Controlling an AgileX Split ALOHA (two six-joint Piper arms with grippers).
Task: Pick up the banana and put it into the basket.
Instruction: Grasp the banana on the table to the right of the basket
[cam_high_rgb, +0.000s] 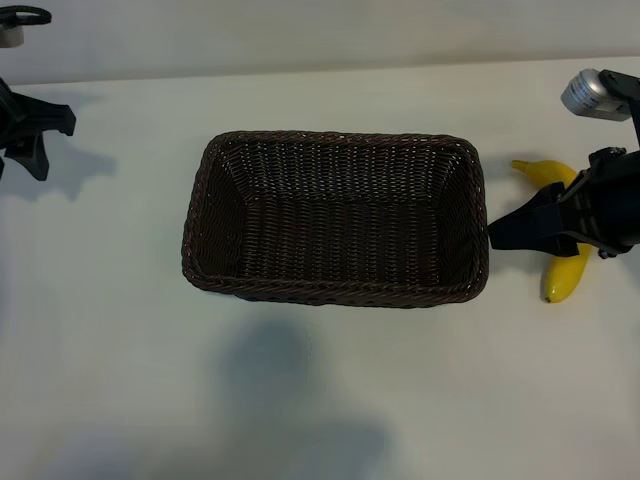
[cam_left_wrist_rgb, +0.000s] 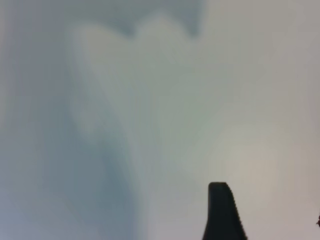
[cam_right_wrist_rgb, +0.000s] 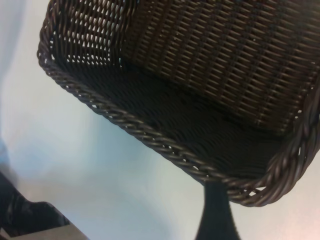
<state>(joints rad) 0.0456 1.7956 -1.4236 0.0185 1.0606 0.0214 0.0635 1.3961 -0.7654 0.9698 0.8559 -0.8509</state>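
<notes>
The dark brown wicker basket (cam_high_rgb: 196, 215) stands in the middle of the white table with nothing in it. To its right lies the yellow banana (cam_high_rgb: 567, 273), on the table and outside the basket. Its middle is hidden under my right arm. My right gripper (cam_high_rgb: 497, 237) hangs over the banana, open and holding nothing, with its fingertips pointing at the basket's right wall and close to it. In the right wrist view the basket rim (cam_right_wrist_rgb: 150, 140) runs just ahead of one black finger (cam_right_wrist_rgb: 215, 210). My left gripper (cam_high_rgb: 50, 143) is moving at the far left, open and holding nothing.
A silver cylinder (cam_high_rgb: 590, 95) on the right arm shows above the banana. The left wrist view shows only the white table and one black finger (cam_left_wrist_rgb: 221, 212). A broad shadow (cam_high_rgb: 290, 400) falls on the table in front of the basket.
</notes>
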